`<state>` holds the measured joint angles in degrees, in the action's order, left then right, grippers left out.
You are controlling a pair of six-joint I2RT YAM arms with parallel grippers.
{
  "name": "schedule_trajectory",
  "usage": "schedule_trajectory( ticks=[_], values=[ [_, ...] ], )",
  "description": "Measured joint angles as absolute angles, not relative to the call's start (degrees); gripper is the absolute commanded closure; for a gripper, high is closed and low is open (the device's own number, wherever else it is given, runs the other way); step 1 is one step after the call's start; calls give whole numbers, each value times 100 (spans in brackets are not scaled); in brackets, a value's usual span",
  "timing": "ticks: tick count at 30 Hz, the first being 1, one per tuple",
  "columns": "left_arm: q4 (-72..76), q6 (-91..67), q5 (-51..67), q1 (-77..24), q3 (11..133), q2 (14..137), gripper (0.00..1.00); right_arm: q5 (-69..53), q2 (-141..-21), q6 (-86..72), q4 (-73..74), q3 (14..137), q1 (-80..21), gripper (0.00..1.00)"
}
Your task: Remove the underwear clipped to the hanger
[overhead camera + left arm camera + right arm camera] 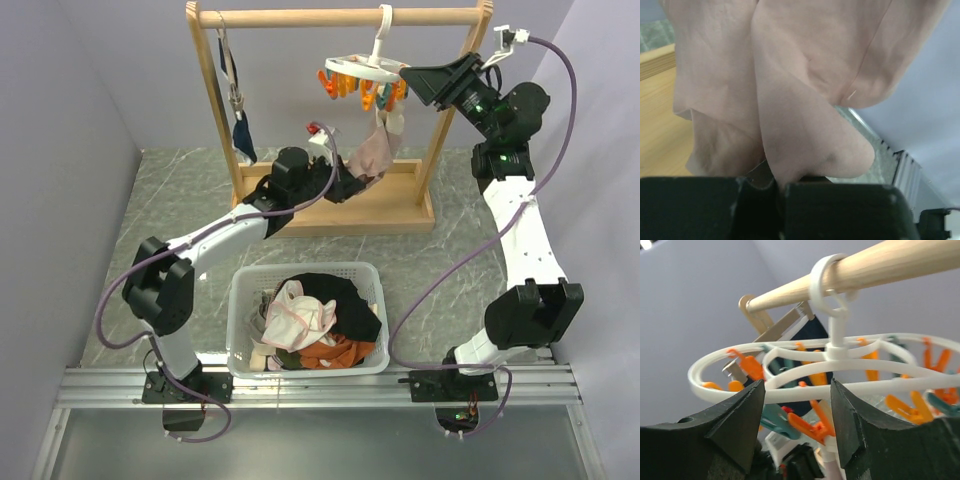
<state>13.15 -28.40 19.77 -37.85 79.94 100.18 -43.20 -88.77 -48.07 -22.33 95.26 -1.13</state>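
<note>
The hanger [362, 68] is a white oval ring with orange and teal pegs, hooked on the wooden rod. One pale pink-beige piece of underwear [377, 148] still hangs from its pegs. My left gripper [360, 182] is shut on the lower hem of that garment; in the left wrist view the fabric [805, 100] fills the frame and is pinched between the jaws of the left gripper [781, 187]. My right gripper [408, 76] stands open at the ring's right end. In the right wrist view the ring's near rim [805, 392] runs across the gap of the right gripper [797, 400].
A white basket [238, 330] near the arms' bases holds black underwear [325, 290], a whitish piece with pink edging [300, 315] and orange clothes. A navy garment [244, 140] hangs from a wooden clip hanger at the rack's left. The rack's wooden base [405, 205] lies under the left gripper.
</note>
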Motion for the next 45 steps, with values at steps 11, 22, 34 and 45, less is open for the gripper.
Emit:
schedule_trajectory(
  ticks=[11,22,34,45],
  values=[
    [1822,-3828,2661,-3780,8464,10753,99,-4362,-9118,-3605,-941,10342,-701,37],
    [2397,-4501,3487,-3522,8348,10753,99,-3911,-8248,-2399,-250,9255,-681,35],
    [2414,-4641,3924,-3489,8503,10753,99,-3898,-8366,-1426,556,9421,-742,36],
    [2333,-4630,3972,-3489,8586,10748,99,-3481,-8761,-694,1188,9963,-1463,35]
  ],
)
